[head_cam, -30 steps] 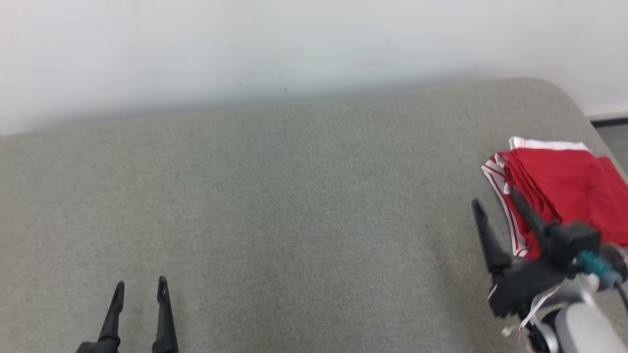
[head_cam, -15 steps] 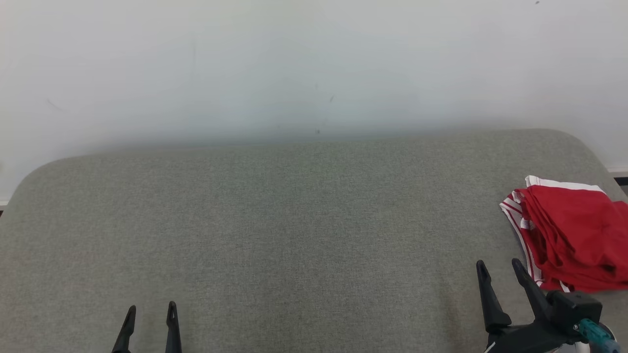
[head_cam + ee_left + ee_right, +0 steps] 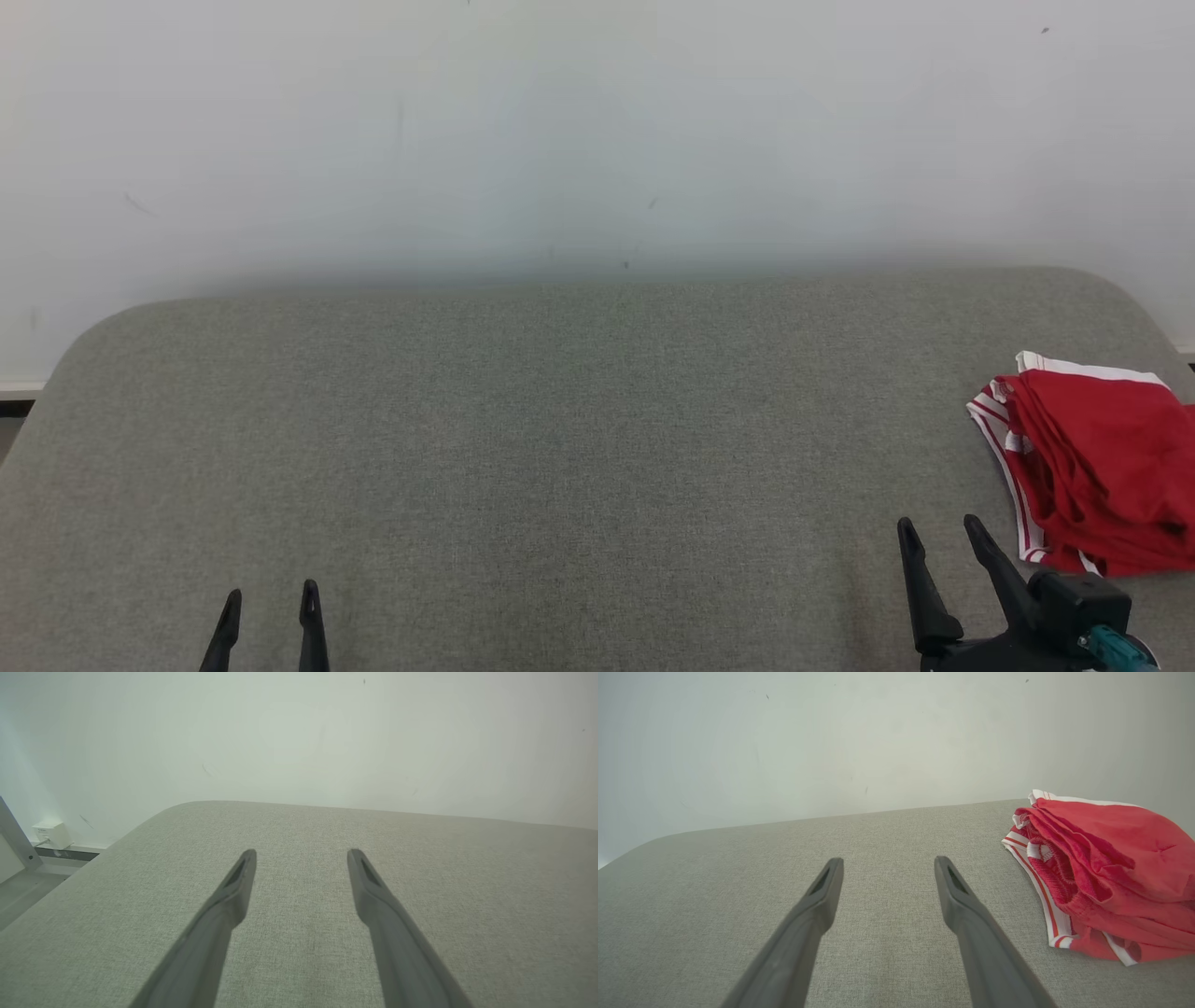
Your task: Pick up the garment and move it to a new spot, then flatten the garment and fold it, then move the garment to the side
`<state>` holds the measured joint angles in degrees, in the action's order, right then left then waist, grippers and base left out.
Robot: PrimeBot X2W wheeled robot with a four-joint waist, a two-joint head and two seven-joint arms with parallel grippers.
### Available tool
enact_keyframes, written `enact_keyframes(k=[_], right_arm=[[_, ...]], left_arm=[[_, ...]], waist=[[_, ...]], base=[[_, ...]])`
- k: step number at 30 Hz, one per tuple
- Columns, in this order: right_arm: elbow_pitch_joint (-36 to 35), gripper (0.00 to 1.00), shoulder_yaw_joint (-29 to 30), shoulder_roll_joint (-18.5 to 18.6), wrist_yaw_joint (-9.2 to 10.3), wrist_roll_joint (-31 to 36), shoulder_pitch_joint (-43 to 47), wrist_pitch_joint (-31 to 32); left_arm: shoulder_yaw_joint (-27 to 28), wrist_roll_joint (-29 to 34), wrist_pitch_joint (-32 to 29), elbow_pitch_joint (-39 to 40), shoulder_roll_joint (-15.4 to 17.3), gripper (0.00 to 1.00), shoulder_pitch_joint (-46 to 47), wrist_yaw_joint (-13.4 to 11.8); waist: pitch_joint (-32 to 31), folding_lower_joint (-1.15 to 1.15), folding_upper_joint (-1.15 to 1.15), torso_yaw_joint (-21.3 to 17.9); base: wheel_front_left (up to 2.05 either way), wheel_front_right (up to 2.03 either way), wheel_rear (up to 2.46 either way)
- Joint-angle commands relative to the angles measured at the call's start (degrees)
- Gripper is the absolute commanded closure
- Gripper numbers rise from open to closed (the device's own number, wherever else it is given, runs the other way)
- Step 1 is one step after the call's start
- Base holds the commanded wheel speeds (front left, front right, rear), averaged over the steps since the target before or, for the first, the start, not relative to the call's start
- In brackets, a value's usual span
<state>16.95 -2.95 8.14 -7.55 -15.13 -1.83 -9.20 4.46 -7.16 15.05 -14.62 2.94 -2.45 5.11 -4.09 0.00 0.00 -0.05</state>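
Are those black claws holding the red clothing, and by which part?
Nothing is held. The left gripper and right gripper are open and empty; the red garment lies untouched on the grey surface beside the right one.

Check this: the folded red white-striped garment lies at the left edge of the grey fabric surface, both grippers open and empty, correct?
Wrong side: the head view shows the folded red white-striped garment at the right edge of the grey fabric surface. The left gripper and right gripper are open and empty.
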Motion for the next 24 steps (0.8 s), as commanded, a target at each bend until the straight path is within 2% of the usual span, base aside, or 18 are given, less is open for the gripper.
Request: enact_keyframes(k=[1, 11, 24], right_arm=[[-0.12, 0.0, 0.15, -0.26, 0.16, -0.31, 0.63, -0.46], [0.04, 0.0, 0.64, -0.5, 0.16, 0.53, 0.47, 0.37], [0.12, 0.0, 1.07, -0.82, 0.16, 0.19, 0.64, 0.98]], left_arm=[[0.35, -0.8, 0.16, 0.23, -0.06, 0.0, -0.82, -0.12], [-0.94, -1.25, 0.16, 1.41, -0.07, 0.0, -1.19, -1.52], [-0.93, -0.6, 0.16, 1.23, -0.07, 0.0, -1.01, -1.05]], waist=[[0.03, 0.0, 0.0, -0.05], [0.35, 0.0, 0.0, -0.43], [0.26, 0.0, 0.0, -0.19]], base=[[0.0, 0.0, 0.0], [0.0, 0.0, 0.0], [0.0, 0.0, 0.0]])
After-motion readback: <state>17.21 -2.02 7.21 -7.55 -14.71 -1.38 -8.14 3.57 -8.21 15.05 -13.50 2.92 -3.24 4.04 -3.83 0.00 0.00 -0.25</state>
